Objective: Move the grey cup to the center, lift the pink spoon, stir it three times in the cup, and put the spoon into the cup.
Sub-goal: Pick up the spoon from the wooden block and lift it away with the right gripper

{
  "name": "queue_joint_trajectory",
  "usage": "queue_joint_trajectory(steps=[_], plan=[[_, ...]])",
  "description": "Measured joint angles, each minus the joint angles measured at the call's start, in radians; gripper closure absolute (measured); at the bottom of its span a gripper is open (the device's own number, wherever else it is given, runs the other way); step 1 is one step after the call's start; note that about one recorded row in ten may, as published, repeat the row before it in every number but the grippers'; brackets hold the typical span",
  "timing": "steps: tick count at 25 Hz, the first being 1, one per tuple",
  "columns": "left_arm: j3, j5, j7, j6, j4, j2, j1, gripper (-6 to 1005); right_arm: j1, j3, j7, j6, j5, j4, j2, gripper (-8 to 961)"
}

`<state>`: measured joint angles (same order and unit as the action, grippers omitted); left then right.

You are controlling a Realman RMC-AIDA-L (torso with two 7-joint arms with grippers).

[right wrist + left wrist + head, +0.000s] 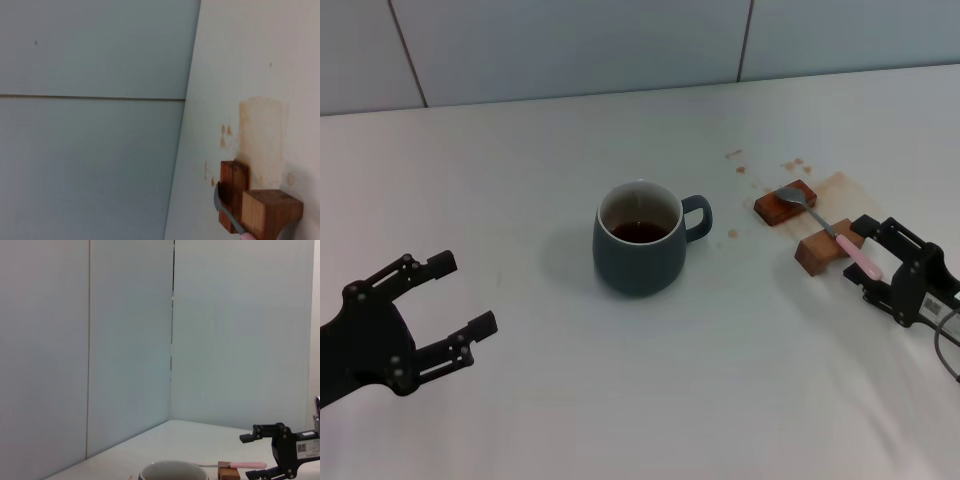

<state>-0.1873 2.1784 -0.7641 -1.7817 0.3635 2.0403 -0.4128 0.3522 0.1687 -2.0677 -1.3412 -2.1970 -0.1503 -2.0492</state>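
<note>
- The rounded dark blue-grey ceramic cup (639, 240) stands upright near the middle of the white table (650, 400), well ahead of and inboard from the left pincer (453, 310). Its loop handle points toward the right pincer (868, 262). Dark liquid sits in its stained white interior.
- The left pincer is raised above the near left of the table, fingers spread wide, holding nothing and well apart from the cup.
- The slim pink-handled spoon with a shiny metal bowl (828, 229) bridges two brown wooden blocks (805, 228). Its bowl lies on the far block; its pink handle end reaches between the right pincer's fingers.
- The right pincer is spread open around the handle end, with no closed grip evident.
- Handling judgement, spoon: light, stiff, thin, and likely slippery on the metal neck. Take hold on the pink handle, which the blocks raise off the table.
- Handling judgement, cup: heavy for its size, rigid, breakable, and liable to slop liquid. It appears already centred.
- Brown stains (740, 165) mark the table beyond the blocks.
</note>
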Motion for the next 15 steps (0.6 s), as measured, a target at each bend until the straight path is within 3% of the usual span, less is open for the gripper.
queue_joint_trajectory(steps=[15], plan=[[0.0, -0.023, 0.001, -0.009, 0.0, 0.002, 0.003, 167, 0.012, 0.0, 0.0, 0.026, 0.004, 0.0, -0.003, 223]])
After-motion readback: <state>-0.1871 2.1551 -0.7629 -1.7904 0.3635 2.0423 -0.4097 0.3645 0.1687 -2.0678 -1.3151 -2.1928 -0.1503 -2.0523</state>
